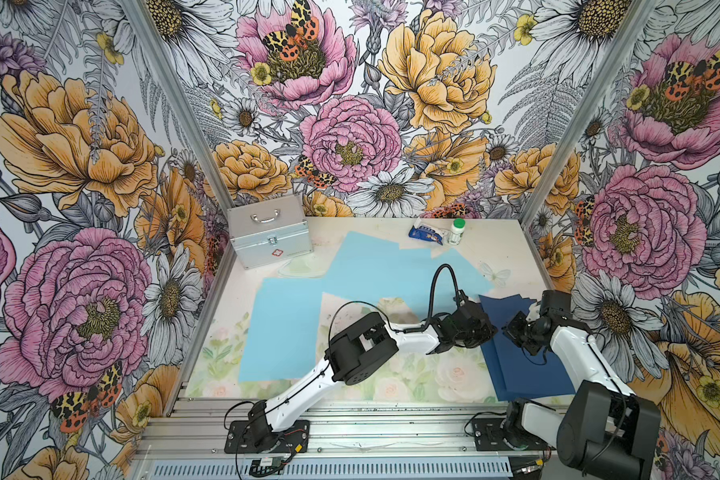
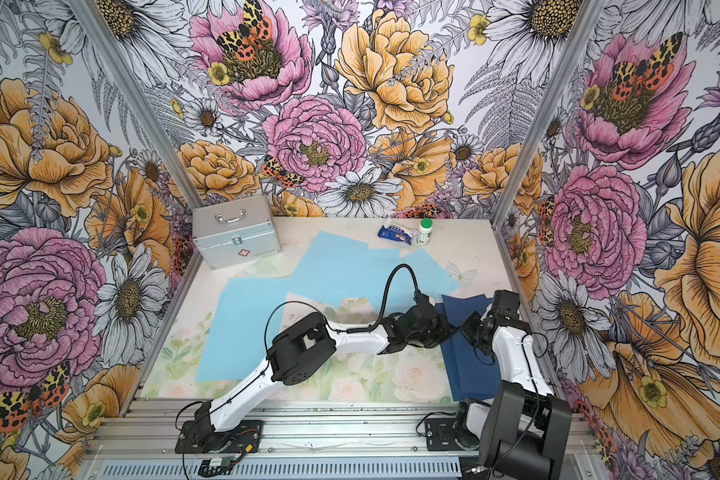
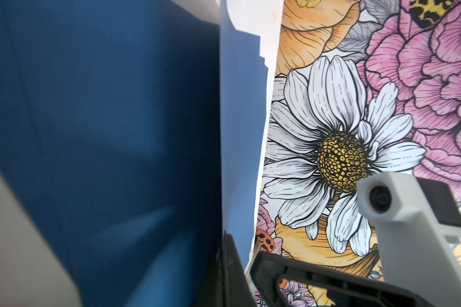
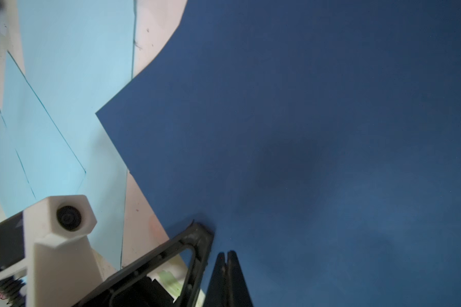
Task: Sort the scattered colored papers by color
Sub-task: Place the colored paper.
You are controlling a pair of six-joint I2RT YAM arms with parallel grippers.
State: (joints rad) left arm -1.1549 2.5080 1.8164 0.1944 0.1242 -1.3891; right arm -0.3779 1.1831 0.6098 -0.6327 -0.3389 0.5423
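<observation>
A silver case (image 1: 269,231) stands at the far left corner of the desk (image 1: 391,386), upright and closed, its handle on top. Light blue papers (image 1: 283,328) spread from the near left of the desk up toward the far middle, overlapping one another; how many sheets there are cannot be counted, since the edges merge and the left arm crosses over part of them. Near the back wall lie a small blue-and-white packet (image 1: 425,235) and, just beside it, a white bottle with a green cap (image 1: 457,231).

The left claw (image 1: 489,330) reaches across the middle to the dark blue papers (image 1: 528,374), which lie stacked at the right side of the desk, their far corners fanned out. In both top views the claw's tips are hidden under the wrist's black body. In the left wrist view the dark blue papers (image 3: 96,133) fill half the picture, one sheet standing on edge and blurred; the jaws are cut off at the border, pressed together on that sheet's edge.

The right claw (image 1: 512,330) faces the left one, close over the same stack. In the right wrist view its fingers (image 4: 228,276) are together, resting against the dark blue papers (image 4: 317,133); whether paper is pinched between them is not clear.
</observation>
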